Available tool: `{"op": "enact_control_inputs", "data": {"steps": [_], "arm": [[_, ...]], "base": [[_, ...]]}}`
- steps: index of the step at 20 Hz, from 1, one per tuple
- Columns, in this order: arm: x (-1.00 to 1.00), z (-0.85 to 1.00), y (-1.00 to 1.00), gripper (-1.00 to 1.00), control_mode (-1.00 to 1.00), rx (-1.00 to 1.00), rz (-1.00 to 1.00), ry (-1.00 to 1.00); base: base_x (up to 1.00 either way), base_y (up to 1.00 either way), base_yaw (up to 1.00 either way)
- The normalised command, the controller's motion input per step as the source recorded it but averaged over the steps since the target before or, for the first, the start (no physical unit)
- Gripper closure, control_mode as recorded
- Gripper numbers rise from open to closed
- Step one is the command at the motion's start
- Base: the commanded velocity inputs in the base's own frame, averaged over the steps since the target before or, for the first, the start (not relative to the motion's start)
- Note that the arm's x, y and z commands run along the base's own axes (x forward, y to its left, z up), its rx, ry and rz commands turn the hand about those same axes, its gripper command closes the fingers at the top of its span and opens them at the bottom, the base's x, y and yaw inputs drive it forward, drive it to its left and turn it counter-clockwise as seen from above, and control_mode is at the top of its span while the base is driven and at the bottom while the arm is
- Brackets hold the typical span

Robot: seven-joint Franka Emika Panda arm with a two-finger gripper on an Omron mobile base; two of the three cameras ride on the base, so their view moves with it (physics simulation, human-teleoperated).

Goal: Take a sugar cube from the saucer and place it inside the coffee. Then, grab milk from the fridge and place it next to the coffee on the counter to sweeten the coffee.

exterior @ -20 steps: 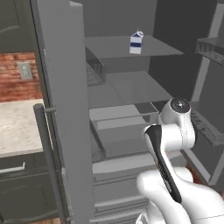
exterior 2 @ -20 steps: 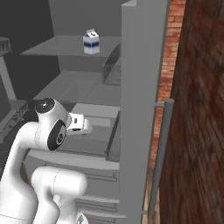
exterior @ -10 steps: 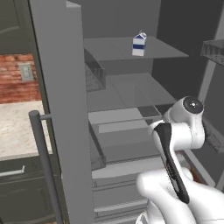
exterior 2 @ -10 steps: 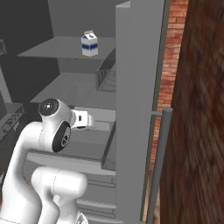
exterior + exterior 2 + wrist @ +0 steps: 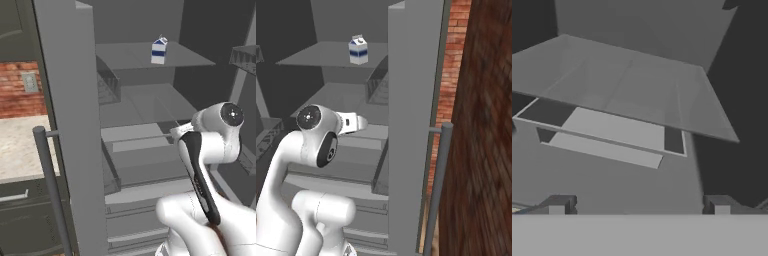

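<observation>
The fridge (image 5: 70,100) stands open in front of me, its grey door (image 5: 411,100) swung out on the right. The milk (image 5: 159,51), a small white carton with a blue band, stands upright on the upper shelf (image 5: 357,50). My gripper (image 5: 639,207) is open and holds nothing. It points into the fridge at a glass shelf (image 5: 627,95) and the drawers below it, well under the milk's shelf. In the right base view my white hand (image 5: 356,122) reaches level toward the fridge's middle. A stretch of the beige counter (image 5: 20,145) lies left of the fridge door.
A long door handle (image 5: 50,190) stands close at the lower left and another handle (image 5: 438,185) at the right. A dark brown wood-grained wall (image 5: 481,125) closes off the right side. Door bins (image 5: 242,55) hang at the far right. Drawers (image 5: 140,150) fill the fridge's lower part.
The whole picture has shifted a little, so the base has moved and the fridge looks slightly nearer. The milk has stayed on its shelf. The gripper stays open.
</observation>
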Motion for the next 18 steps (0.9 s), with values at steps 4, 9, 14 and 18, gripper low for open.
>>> {"op": "enact_control_inputs", "data": {"steps": [4,9,14,18], "arm": [[0.31,0.57,0.0,-1.0,-1.0,0.0,-0.09,-0.06],[0.26,0.55,0.02,-1.0,-1.0,0.0,-0.17,-0.04],[0.06,0.53,0.03,-1.0,-1.0,0.03,-0.14,-0.09],[0.0,0.41,0.0,-1.0,-1.0,0.1,-0.05,-0.16]], "base": [[0.0,0.0,0.0],[0.0,0.0,0.0],[0.0,0.0,0.0],[0.0,0.0,0.0]]}}
